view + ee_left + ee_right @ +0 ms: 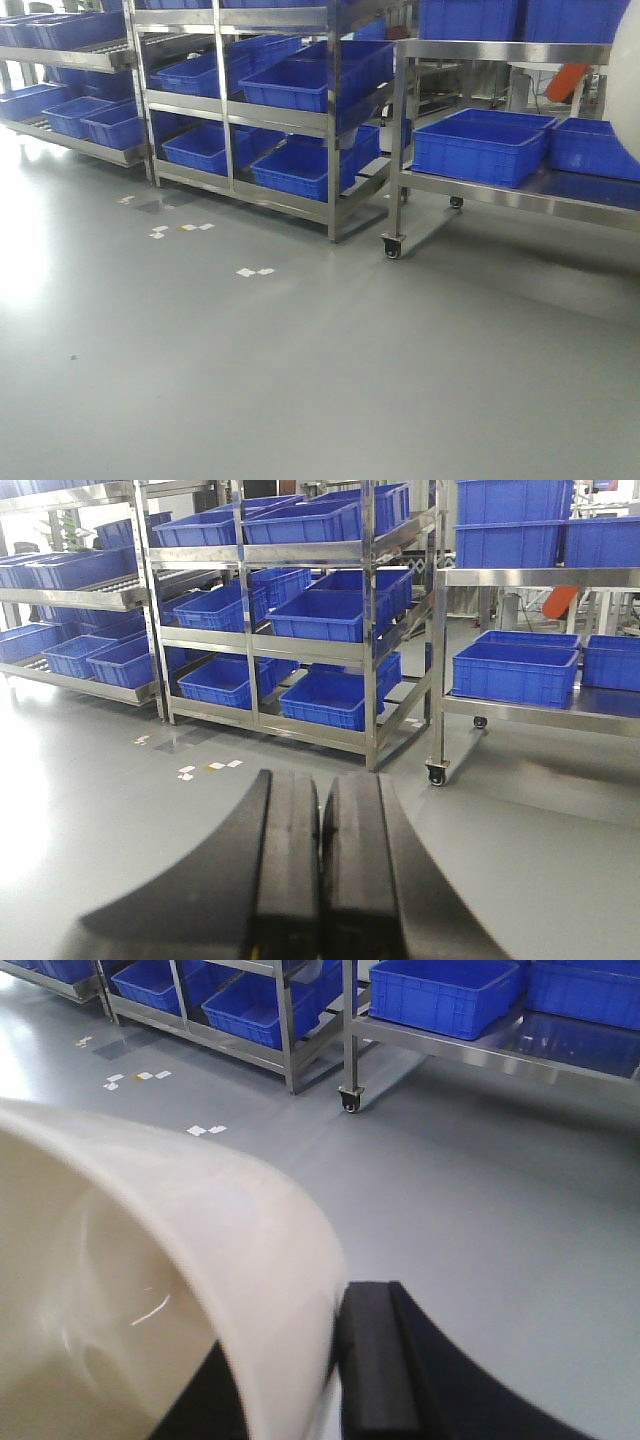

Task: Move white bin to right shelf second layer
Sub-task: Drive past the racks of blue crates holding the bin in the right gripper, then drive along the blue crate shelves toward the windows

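1. Right gripper (318,1360) is clenched on the white bin (150,1290). Its dark finger (372,1360) presses the outside of the wall just under the rim. The bin hangs clear of the floor, its open inside facing the wrist camera. A pale blur at the right edge of the front view is likely the same bin.
2. Left gripper (320,860) is closed on nothing, pads touching, and points toward the racks.
3. Floor (300,380): a wide grey stretch lies between the robot and the steelwork. I judge the carry is the step in hand and the placing has not yet begun.
4. Rack (335,130) ahead has sloping levels, each bearing blue crates (300,85). Whether one is the right shelf second layer I cannot tell from here.
5. Shelf (480,192) on casters (392,250) stands just right of the rack, with a crate near its front edge. It may be the goal.
6. Tape marks (255,271) dot the floor before the rack.
7. Next move, to my eye: bring the base close and keep the clamp firm on that slick wall. Then lift the bin over the level's front edge and set it in a free lane.
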{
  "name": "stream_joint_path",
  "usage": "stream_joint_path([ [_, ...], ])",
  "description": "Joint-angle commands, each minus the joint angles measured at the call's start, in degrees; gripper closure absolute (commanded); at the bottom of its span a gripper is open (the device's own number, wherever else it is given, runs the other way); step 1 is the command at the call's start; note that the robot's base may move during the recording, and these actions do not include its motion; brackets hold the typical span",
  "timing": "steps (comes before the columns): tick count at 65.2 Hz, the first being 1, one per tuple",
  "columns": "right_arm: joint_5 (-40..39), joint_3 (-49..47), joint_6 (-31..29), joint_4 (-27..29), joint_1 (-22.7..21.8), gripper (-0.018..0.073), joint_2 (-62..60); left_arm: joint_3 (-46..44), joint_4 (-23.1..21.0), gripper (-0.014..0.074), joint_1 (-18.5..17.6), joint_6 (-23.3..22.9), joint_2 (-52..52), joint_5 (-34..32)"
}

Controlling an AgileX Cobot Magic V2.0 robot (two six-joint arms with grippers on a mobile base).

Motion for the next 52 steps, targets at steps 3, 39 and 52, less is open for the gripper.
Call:
stream_joint_path([
  [3,-6.21,-1.79,-0.30,-0.02,-0.35,0.0536,-0.02,1.90,-0.29,0.0512,-0.11,-0.43,-0.76,-4.99],
  [39,-6.21,-1.79,-0.30,-0.02,-0.35,0.0536,-0.02,1.90,-0.29,0.0512,-0.11,-0.43,-0.76,-4.99],
  [52,-6.21,-1.79,-0.30,-0.02,-0.35,0.0536,-0.02,1.90,-0.29,0.0512,-0.11,-0.43,-0.76,-4.99],
])
